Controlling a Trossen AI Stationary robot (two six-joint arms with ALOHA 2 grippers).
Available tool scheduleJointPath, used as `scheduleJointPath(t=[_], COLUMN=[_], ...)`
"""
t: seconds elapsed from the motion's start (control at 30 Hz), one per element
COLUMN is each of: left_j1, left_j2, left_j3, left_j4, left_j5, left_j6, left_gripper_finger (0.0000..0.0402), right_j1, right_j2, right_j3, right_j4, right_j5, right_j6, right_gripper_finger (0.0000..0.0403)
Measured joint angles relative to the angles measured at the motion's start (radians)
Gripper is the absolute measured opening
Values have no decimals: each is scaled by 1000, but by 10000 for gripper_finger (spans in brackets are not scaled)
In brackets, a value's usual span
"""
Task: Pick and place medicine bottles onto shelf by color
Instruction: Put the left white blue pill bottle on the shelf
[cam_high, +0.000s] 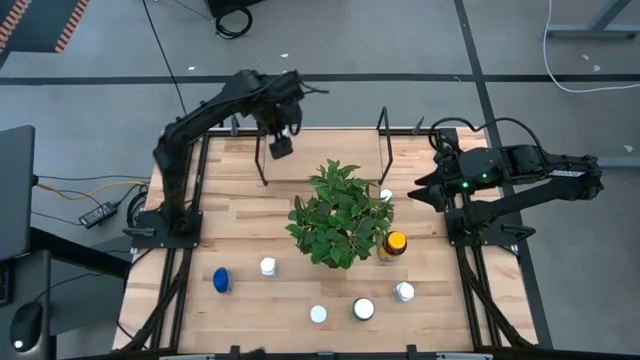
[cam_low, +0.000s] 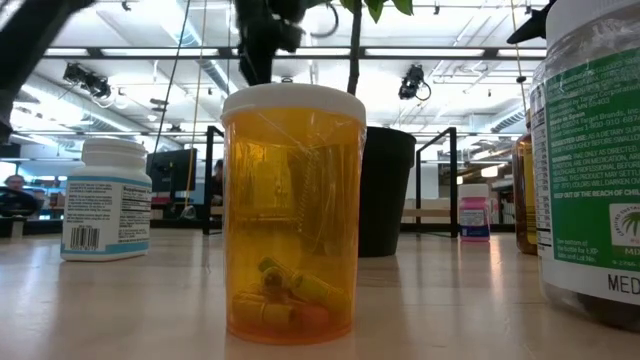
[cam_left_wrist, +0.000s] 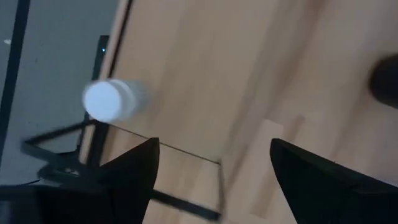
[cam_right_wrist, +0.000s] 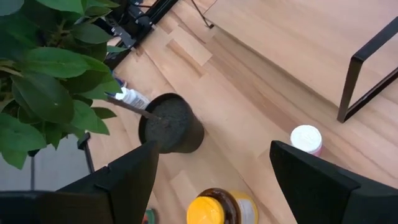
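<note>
Bottles scattered on the wood table (cam_high: 240, 220): blue bottle (cam_high: 221, 280) near the front left, white-capped ones at (cam_high: 268, 266), (cam_high: 318, 314), (cam_high: 363, 309), (cam_high: 404, 292), amber bottle (cam_high: 394, 244) with yellow cap just right of the plant (cam_high: 340, 213), one more white-capped bottle (cam_high: 386, 196) by the plant's right rear. In the low view a clear amber vial (cam_low: 293, 215) with a white cap and yellowish capsules stands closest, a white labelled bottle (cam_low: 106, 200) left of it, a green-labelled one (cam_low: 592, 160) at the right edge.

Shelf (cam_high: 325, 140): thin black frame at the table's back edge, posts behind the plant.

Left gripper (cam_high: 281, 145) hangs over the shelf's left end, fingers spread wide, nothing between them; its wrist view shows a white bottle (cam_left_wrist: 111, 99) on the frame below, blurred.

Right gripper (cam_high: 420, 190) sits near the right rear of the plant, fingers spread, holding nothing, pot (cam_right_wrist: 171, 123) and pink-labelled white bottle (cam_right_wrist: 306, 139) ahead of it.

Open wood left of the plant and along the back centre; plant fills the middle.
</note>
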Motion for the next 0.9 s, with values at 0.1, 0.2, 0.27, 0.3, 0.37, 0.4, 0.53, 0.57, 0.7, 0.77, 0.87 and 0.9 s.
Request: scheduleJointPath(t=[0.1, 0.2, 0.27, 0.3, 0.37, 0.4, 0.53, 0.57, 0.7, 0.77, 0.87, 0.9], left_j1=[-49, -129, -197, -233, -299, -333, -460, -492, -617, -661, -690, -698], left_j2=[-111, -208, -267, -297, -352, -372, -417, -421, -416, -412, -413, -412], left_j3=[-93, -206, -281, -312, -360, -377, -436, -453, -565, -650, -767, -792], left_j4=[-1, -1, -1, -3, -4, -5, 8, 13, 73, 136, 263, 300], left_j5=[44, 75, 78, 80, 82, 82, 76, 78, 76, 61, 84, 99], left_j6=[-85, -185, -252, -289, -371, -411, -533, -544, -553, -638, -867, -940], left_gripper_finger=[298, 289, 285, 283, 282, 282, 282, 282, 282, 282, 282, 282], right_j1=[0, 0, 0, 0, 0, 0, 0, 0, 0, 0, 0, 0], right_j2=[0, 0, 0, 0, 0, 0, 0, 0, 0, 0, 0, 0], right_j3=[0, 0, 0, 0, 0, 0, 0, 0, 0, 0, 0, 0], right_j4=[0, 0, 0, 0, 0, 0, 0, 0, 0, 0, 0, 0], right_j5=[-1, -1, -1, -1, -1, -1, -1, -1, -1, -1, -2, -2], right_j6=[-37, -59, -68, -72, -81, -87, -118, -127, -153, -153, -130, -119], right_gripper_finger=[316, 316, 316, 316, 316, 316, 316, 316, 316, 316, 316, 316])
